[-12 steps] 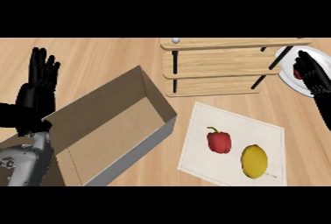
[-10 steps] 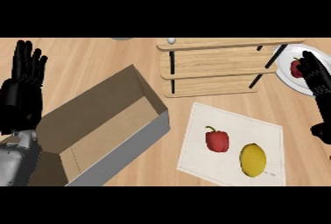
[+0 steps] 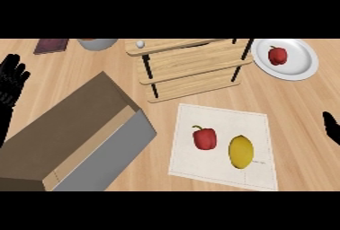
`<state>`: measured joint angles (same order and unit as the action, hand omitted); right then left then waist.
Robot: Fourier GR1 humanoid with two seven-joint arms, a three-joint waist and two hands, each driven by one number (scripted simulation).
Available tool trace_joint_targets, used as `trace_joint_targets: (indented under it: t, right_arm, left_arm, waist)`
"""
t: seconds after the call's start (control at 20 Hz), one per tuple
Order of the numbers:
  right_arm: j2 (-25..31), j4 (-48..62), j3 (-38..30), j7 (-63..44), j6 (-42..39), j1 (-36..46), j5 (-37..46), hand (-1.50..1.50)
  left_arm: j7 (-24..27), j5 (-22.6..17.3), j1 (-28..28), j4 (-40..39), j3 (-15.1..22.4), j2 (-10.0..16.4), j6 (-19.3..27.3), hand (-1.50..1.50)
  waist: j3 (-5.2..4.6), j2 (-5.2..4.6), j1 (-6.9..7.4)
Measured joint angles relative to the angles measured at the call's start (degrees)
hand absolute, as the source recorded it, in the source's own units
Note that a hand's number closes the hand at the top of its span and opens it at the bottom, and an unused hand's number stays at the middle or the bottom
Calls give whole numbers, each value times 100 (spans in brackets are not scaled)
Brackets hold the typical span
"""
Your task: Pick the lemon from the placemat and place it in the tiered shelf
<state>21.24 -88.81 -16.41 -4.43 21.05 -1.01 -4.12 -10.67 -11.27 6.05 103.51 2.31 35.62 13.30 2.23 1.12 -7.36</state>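
A yellow lemon (image 3: 241,152) lies on the white placemat (image 3: 222,121), just right of a red bell pepper (image 3: 204,138). The wooden tiered shelf (image 3: 189,67) stands behind the placemat, its shelves bare apart from a small white thing on the top board. My left hand (image 3: 11,83) is at the far left edge, open with fingers up. Only a black tip of my right hand (image 3: 331,127) shows at the right edge, to the right of the placemat and apart from the lemon; nothing is held.
An open cardboard box (image 3: 73,137) fills the lower left. A white plate (image 3: 287,59) holding another red pepper (image 3: 277,55) sits at the back right. A grey bowl (image 3: 97,43) and a dark book (image 3: 51,45) lie along the back edge.
My right hand has come down from beside the plate to the right edge near the placemat, uncovering the plate. The view has shifted, so the shelf and the box sit differently in it.
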Motion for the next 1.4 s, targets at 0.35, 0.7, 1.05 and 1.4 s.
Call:
trace_joint_targets:
  t: [0.35, 0.7, 1.05, 1.4]
  right_arm:
    - [-1198, -483, -483, 641, 1909, -815, 532, -150]
    - [-1843, -1359, 345, 914, 1797, -1855, 825, -150]
    - [-1629, -2166, 1117, -40, 1560, -2676, 1726, -150]
    - [-1015, -2854, 1667, -1530, 829, -3374, 2628, -150]
  left_arm:
    - [-127, -222, -158, 217, 302, 130, -38, 0]
    - [-81, -253, 92, 100, 598, 185, -3, 0]
    - [-50, -304, 346, 9, 832, 232, 54, 0]
    - [-149, -469, 622, 4, 992, 266, 105, 0]
  waist:
    - [-27, 19, 8]
    - [-36, -7, 235]
    - [-58, -69, 429]
    - [-98, -157, 596]
